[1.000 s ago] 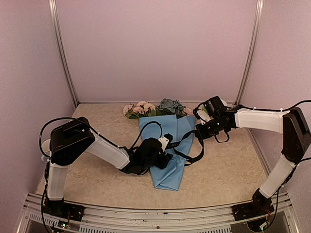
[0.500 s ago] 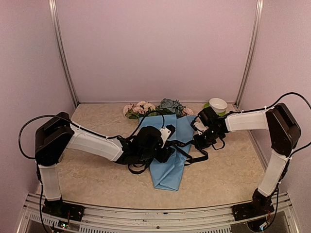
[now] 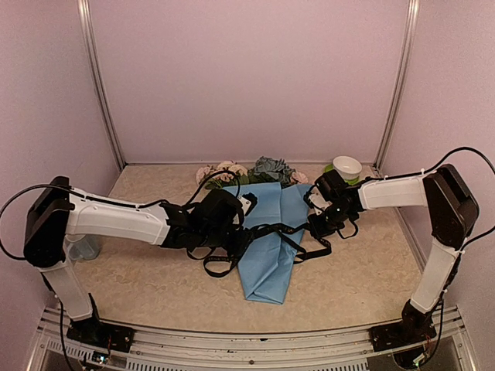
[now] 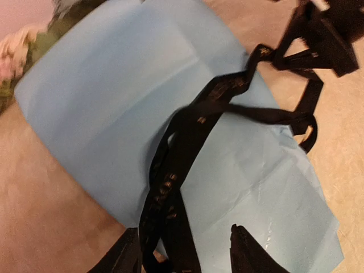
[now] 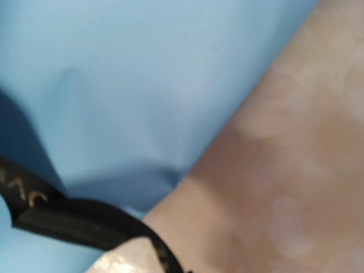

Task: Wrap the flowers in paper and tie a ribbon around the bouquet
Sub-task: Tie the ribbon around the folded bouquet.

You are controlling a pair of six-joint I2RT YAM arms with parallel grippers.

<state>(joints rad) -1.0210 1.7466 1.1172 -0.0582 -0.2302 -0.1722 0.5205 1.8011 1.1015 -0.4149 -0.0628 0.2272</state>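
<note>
On the table [image 3: 363, 270] we find right fingers [image 3: 319, 222] clenching the ribbon [image 4: 187, 131] at the bouquet [image 3: 271, 247]'s three o'clock, left fingers [image 4: 128, 256] released.

Left arm [image 3: 116, 220]: swung out leftward and stretched further, its elbow now carried near the left wall.
Left fingers [image 4: 244, 254]: drawn back leftward to the edge of the paper [image 3: 271, 267].
Ribbon [image 4: 165, 193]: pulled across the paper, its loops dragged onto the table [image 3: 155, 286].
Right arm [image 3: 394, 192]: lowered toward the paper, a white bowl [image 3: 346, 165] uncovered behind it.
</note>
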